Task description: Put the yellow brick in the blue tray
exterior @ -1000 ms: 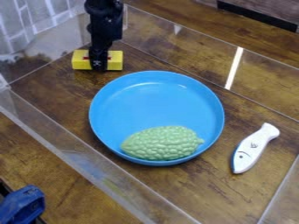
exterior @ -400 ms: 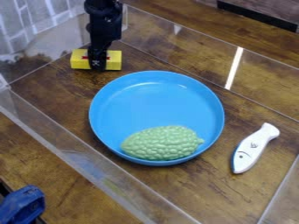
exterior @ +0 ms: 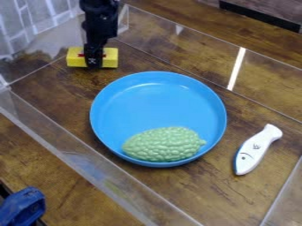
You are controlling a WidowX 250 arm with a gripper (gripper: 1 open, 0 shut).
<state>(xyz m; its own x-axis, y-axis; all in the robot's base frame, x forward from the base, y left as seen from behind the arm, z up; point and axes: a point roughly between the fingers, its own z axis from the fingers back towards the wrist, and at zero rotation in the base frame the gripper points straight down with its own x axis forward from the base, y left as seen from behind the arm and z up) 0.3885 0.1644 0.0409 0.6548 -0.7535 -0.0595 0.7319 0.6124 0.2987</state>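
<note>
We judge the grasp step is in hand. The blue tray [exterior: 158,118] sits mid-surface, holding only a bumpy green lump [exterior: 164,146]. Near the far-left corner, the gripper [exterior: 94,56] straddles the yellow brick [exterior: 92,59], jaws partly open; whether they pinch it, we cannot tell. Next: lift, carry over the rim.

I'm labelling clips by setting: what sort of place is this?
Probably a lab or test bench, not a home: a robot arm over a dark wooden table with clear panels, and toy-like props such as the blue tray and yellow brick.
</note>
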